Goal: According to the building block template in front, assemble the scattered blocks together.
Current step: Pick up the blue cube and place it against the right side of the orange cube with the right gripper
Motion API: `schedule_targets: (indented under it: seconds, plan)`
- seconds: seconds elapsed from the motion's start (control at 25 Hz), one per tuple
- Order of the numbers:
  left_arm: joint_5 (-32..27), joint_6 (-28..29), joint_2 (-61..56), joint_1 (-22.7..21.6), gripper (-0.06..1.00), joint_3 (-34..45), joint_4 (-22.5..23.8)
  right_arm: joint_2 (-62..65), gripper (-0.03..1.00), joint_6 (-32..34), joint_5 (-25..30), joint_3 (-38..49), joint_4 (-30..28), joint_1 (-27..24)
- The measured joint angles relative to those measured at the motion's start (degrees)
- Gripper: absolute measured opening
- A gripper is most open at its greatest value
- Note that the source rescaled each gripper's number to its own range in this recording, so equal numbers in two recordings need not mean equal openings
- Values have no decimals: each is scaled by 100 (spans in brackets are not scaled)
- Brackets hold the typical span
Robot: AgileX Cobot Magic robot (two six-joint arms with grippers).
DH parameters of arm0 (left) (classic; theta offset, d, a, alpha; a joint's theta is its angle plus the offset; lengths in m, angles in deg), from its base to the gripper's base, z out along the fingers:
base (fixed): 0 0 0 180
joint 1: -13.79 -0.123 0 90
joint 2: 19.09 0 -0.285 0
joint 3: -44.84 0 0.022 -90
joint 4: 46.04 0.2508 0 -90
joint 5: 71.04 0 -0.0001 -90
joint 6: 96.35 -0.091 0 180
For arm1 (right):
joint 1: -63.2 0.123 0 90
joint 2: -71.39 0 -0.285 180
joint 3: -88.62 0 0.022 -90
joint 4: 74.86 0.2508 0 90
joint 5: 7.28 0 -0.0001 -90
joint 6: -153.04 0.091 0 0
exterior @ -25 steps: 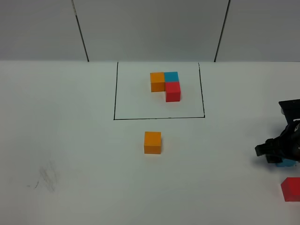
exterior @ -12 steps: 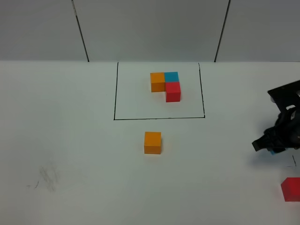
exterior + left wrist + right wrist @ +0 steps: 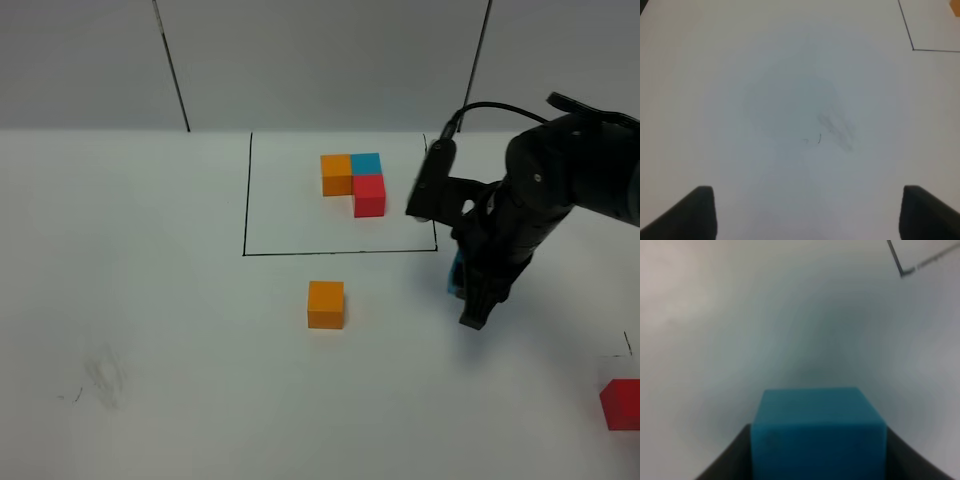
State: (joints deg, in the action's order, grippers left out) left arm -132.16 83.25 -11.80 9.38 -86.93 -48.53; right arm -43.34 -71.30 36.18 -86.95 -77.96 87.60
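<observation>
The building block template is an orange, blue and red cube trio inside a thin black drawn rectangle. Of the scattered blocks, the orange cube lies just in front of the frame and the red cube sits at the right edge. My right gripper is shut on the blue cube, held well above the table, right of the orange cube; only a blue sliver shows from above. My left gripper is open and empty over bare table.
The white table has a grey scuff mark at the front left, also under the left gripper. A corner of the black frame shows in the left wrist view. Grey wall panels stand behind the table.
My right arm has lifted the blue cube from the right edge and swung it left toward the middle, near the frame's front right corner. The orange and red loose cubes have not moved.
</observation>
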Motion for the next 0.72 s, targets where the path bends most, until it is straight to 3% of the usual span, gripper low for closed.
schedule_targets:
  seconds: [0.32, 0.72]
  plan:
    - [0, 0, 0, 0, 66, 0, 0, -823, 24, -663, 318, -964, 311, 471]
    - [0, 0, 0, 0, 66, 0, 0, -1297, 24, -1150, 504, -1574, 457, 825]
